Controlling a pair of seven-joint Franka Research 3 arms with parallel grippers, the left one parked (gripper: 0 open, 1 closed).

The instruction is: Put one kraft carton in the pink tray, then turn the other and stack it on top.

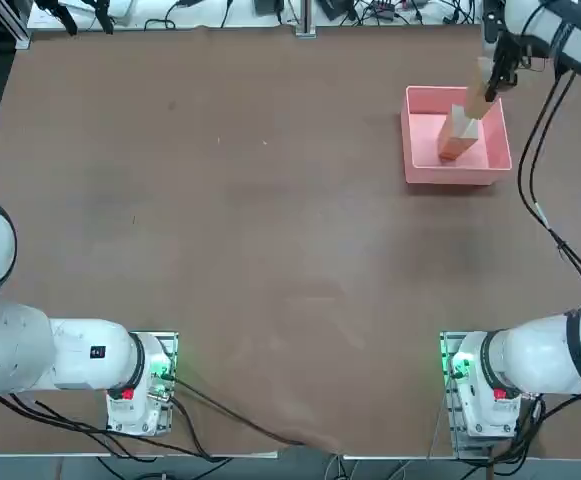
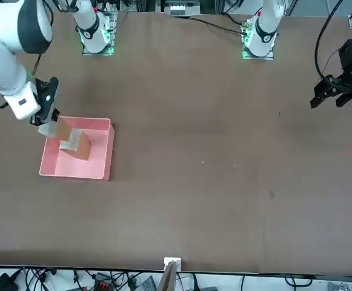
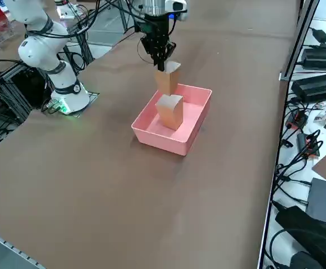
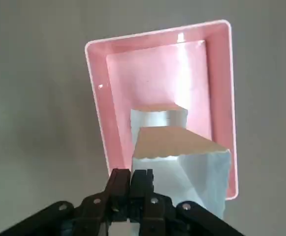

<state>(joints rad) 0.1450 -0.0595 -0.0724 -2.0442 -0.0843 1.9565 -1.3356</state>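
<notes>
- Your right tool [image 4: 135, 172] has its fingers together, clamped on the raised carton [image 3: 166, 81], which hangs below it.
- Under your tool, the pink tray [image 3: 160, 140] sits on the tabletop [image 1: 270, 250]; the lower carton [image 3: 170, 115] stands inside, close to the raised one. You can't tell whether the cartons touch.
- Beyond your tool, past the tabletop's far edge, you have black boxes [image 3: 318, 87] and tangled cables [image 3: 297, 162].
- The brown tabletop has faint marks and scattered specks.

tray [image 3: 163, 143]: plain pale pink | cartons [image 3: 170, 112]: kraft brown, white | tabletop [image 3: 95, 185]: brown | robot arms [image 2: 9, 66]: white, black
</notes>
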